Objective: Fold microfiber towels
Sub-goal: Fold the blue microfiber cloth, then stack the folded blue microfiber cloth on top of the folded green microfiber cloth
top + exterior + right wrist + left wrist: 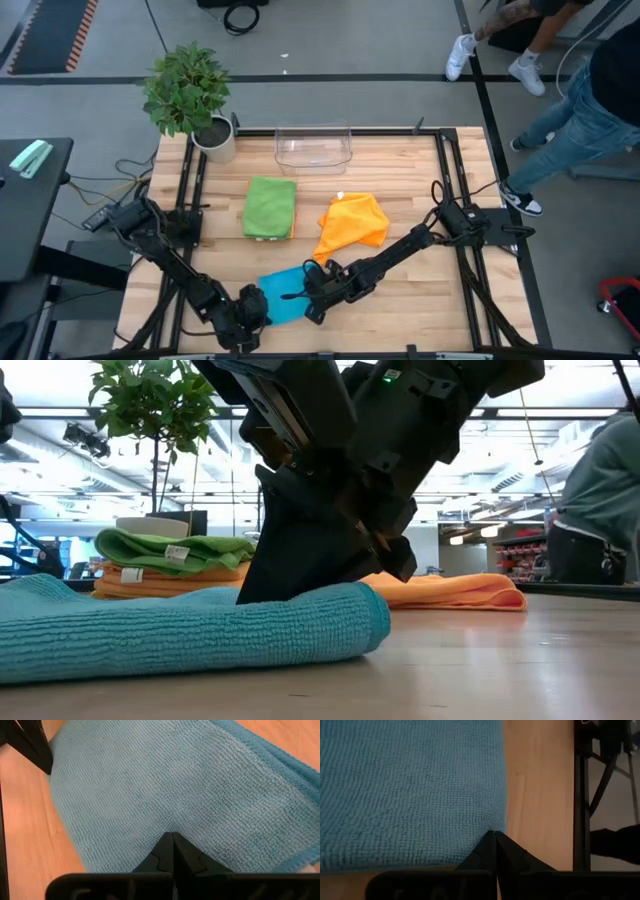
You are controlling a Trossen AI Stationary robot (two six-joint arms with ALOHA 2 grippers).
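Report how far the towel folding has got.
Done: a green towel lies folded on a stack with orange beneath it. In hand: both the left gripper and the right gripper, fingers shut, are pressed at the blue towel, which already shows a fold. Left: the orange towel lies crumpled on the table.

Wooden table (pixel 400 170) under everything. Clear plastic bin (pixel 313 147) at far edge, centre. Potted plant (pixel 190 98) at far left corner. Person (pixel 590 110) standing beyond right side.
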